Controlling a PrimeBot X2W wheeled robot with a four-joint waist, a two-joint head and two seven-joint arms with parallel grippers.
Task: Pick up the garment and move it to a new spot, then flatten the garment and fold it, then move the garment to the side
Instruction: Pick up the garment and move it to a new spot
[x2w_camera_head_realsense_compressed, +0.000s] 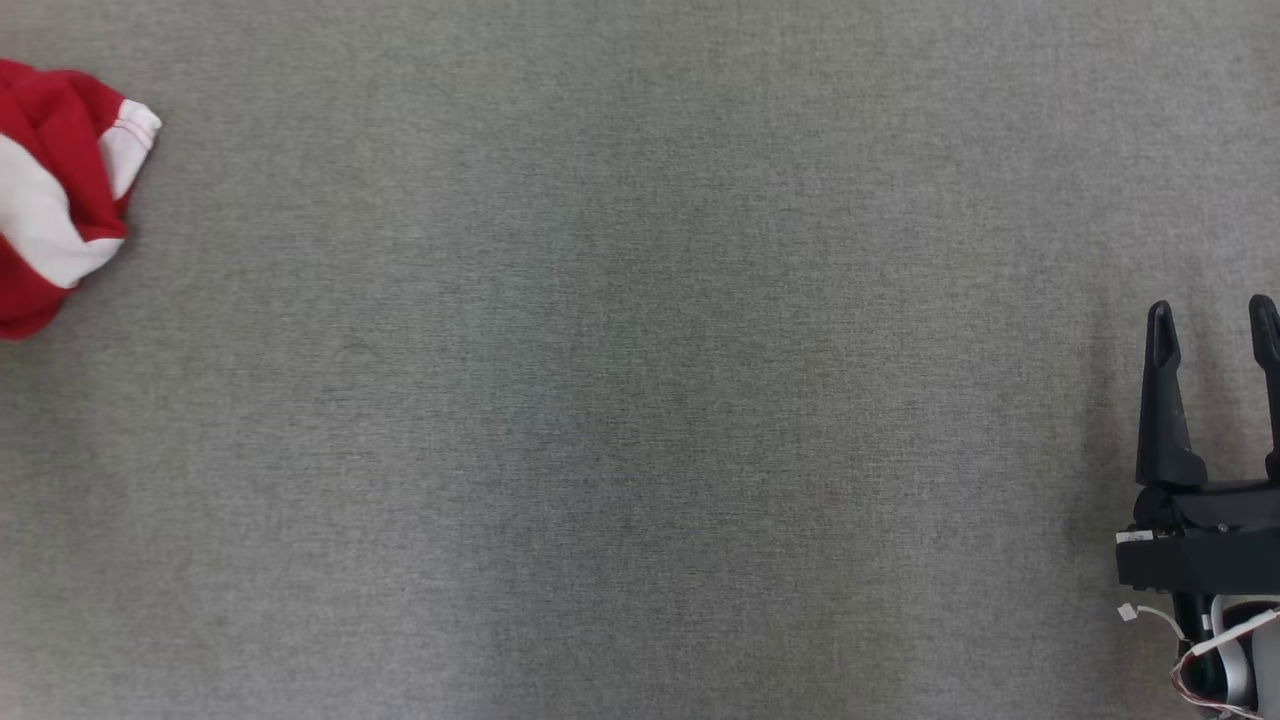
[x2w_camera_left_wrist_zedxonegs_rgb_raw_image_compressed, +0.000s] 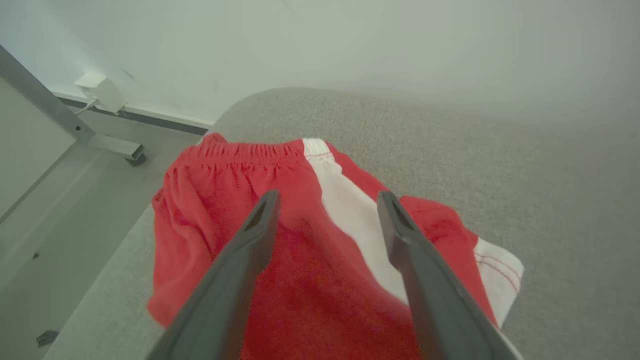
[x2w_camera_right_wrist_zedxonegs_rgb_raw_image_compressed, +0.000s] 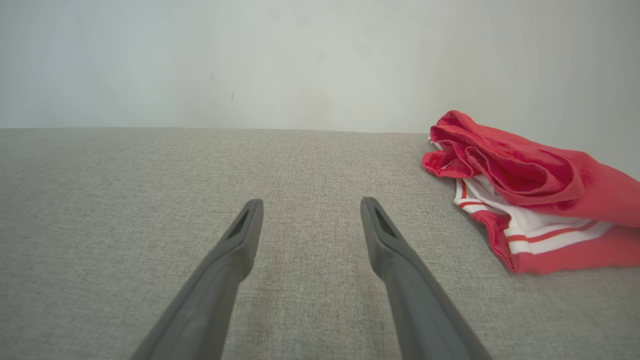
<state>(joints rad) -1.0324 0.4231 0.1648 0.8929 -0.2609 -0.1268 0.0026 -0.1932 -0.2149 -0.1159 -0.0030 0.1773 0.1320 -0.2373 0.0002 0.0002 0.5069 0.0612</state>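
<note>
A crumpled red garment (x2w_camera_head_realsense_compressed: 55, 190) with broad white stripes lies at the upper left edge of the head view, partly cut off by the frame. It rests on a grey woven surface (x2w_camera_head_realsense_compressed: 640, 400). At the lower right of that view the right gripper (x2w_camera_head_realsense_compressed: 1211, 310) points up the frame, its two dark fingers set apart with bare grey cloth between them, well away from the garment.

In the left wrist view the left gripper (x2w_camera_left_wrist_zedxonegs_rgb_raw_image_compressed: 328, 197) rises from the bottom centre with its fingers spread wide. The garment (x2w_camera_left_wrist_zedxonegs_rgb_raw_image_compressed: 210, 200) lies under and beyond them across the middle of the frame, its gathered elastic waistband toward the top and a white stripe running down to the lower right. Nothing is pinched between the fingers; whether they touch the cloth cannot be told. At the left of this view the surface ends, and a grey metal leg (x2w_camera_left_wrist_zedxonegs_rgb_raw_image_compressed: 107, 145) stands on the floor below a pale wall.

In the right wrist view the right gripper (x2w_camera_right_wrist_zedxonegs_rgb_raw_image_compressed: 312, 204) is likewise spread open over bare surface at lower centre, with a second garment (x2w_camera_right_wrist_zedxonegs_rgb_raw_image_compressed: 525, 175) bunched at the right edge, apart from the fingers.
</note>
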